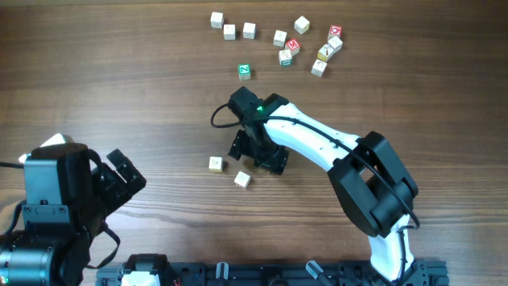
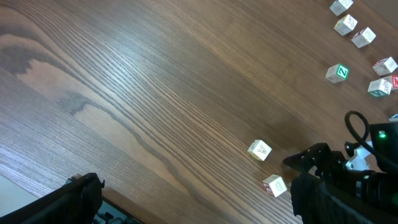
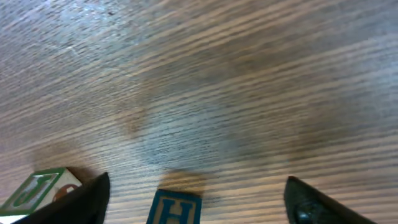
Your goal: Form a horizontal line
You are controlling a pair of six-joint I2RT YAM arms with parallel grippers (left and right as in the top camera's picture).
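From above, two pale cubes (image 1: 215, 164) lie askew on the brown wooden table (image 1: 119, 79), just left of the right tool (image 1: 256, 153); the left tool (image 1: 131, 181) stands wide open and empty. The left wrist view shows long dark streaks in the grain. In the right wrist view, the right tool is open around a blue-H cube (image 3: 176, 208) and does not touch it.

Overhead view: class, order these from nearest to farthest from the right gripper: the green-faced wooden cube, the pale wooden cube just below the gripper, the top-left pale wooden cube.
1. pale wooden cube, just below the right gripper
2. green-faced wooden cube, above the gripper
3. top-left pale wooden cube, near the top edge
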